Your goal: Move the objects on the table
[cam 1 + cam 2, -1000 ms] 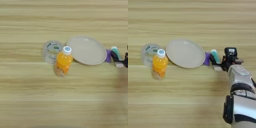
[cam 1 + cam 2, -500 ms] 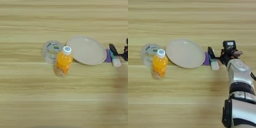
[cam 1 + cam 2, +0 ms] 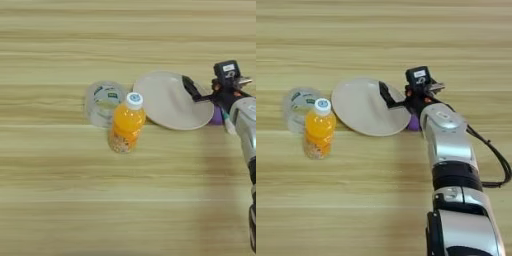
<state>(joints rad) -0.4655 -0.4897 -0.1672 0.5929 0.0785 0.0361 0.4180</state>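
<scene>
The black two-fingered gripper had let go of the small white tube, lifting with fingers spread over the beige round plate; that placement looked done

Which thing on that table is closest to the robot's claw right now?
The beige plate: one black finger of the gripper hangs over its right side. The orange-drink bottle and clear tape roll sit further left.

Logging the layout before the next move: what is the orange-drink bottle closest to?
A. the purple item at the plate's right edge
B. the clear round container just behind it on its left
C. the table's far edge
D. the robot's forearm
B: the orange-drink bottle stands right in front of the clear round container, far from the other three.
</scene>
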